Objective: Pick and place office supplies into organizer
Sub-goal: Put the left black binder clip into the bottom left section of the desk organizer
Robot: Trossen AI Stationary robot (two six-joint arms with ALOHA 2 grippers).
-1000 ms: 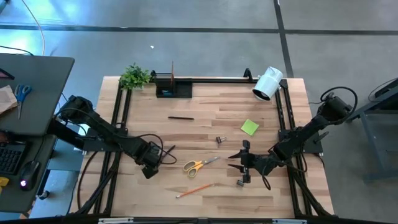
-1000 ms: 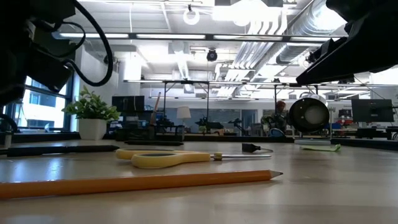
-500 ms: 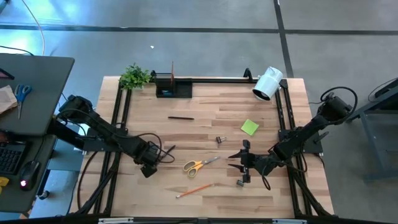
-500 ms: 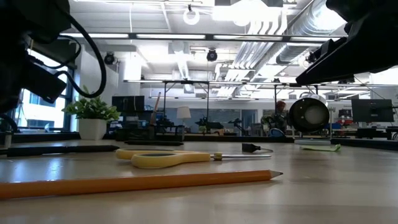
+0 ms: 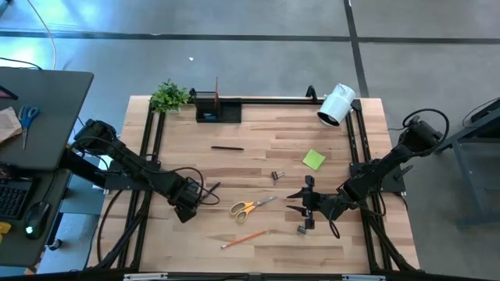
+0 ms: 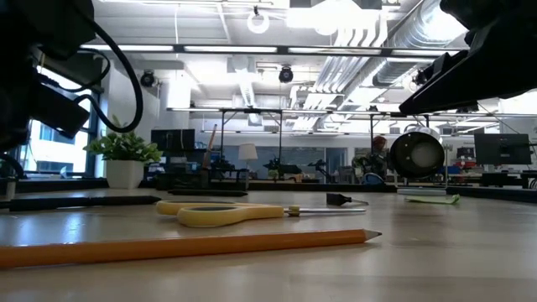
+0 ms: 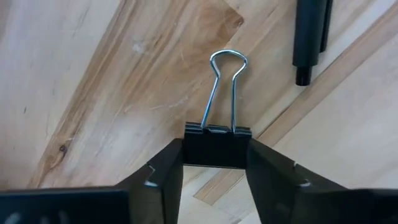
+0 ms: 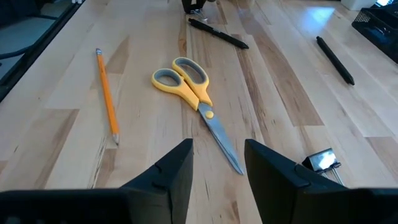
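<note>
The left gripper (image 7: 214,171) has drawn its fingers in since a second ago — they now press both sides of a black binder clip (image 7: 217,139), whose wire handles lie flat on the wooden table (image 5: 258,164) pointing away from the wrist. A black pen (image 7: 310,37) lies just beyond. The right gripper (image 8: 219,165) hovers with fingers apart and empty, facing the yellow-handled scissors (image 8: 194,99) and an orange pencil (image 8: 107,94). The black organizer (image 5: 216,109) sits at the far edge — well apart from the clip.
</note>
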